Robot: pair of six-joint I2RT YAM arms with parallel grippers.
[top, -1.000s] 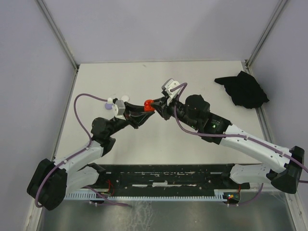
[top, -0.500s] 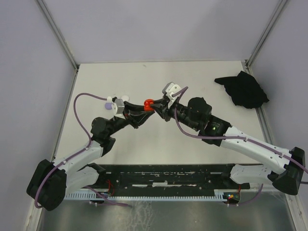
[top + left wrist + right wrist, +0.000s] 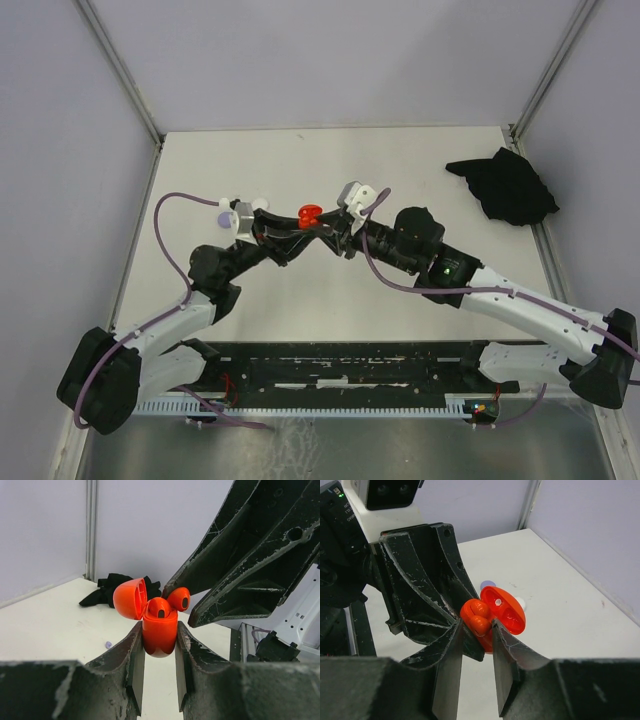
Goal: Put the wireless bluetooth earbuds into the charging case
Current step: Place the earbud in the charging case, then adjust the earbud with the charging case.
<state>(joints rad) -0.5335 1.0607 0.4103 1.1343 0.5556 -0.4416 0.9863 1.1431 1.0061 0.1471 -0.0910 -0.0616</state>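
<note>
Overhead, both arms reach inward and meet above the middle of the bench (image 3: 400,160). The left hand (image 3: 300,222) holds the red charging case (image 3: 310,213) off the surface. The right hand (image 3: 335,230) points at it from the opposite side, tips touching or just beside it. A black cloth (image 3: 505,187) lies well apart at the far right. Some lilac and white round pieces (image 3: 226,212) lie by the left wrist.

Left wrist view: the left hand's fingers (image 3: 132,655) are clamped on the lower body of the case, which stands upright with its lid (image 3: 130,598) swung open. One red earbud (image 3: 159,609) sits in its socket. A second red earbud (image 3: 179,599) stands higher and tilted at the mouth, between the right hand's converging tips.

Right wrist view: the case and both earbuds lie between the right fingers (image 3: 447,665), which show a narrow gap. The fingers are opening to release the second earbud.

Assessment: insertion appears nearly complete. Outstanding: the second earbud is not evidently seated fully.
</note>
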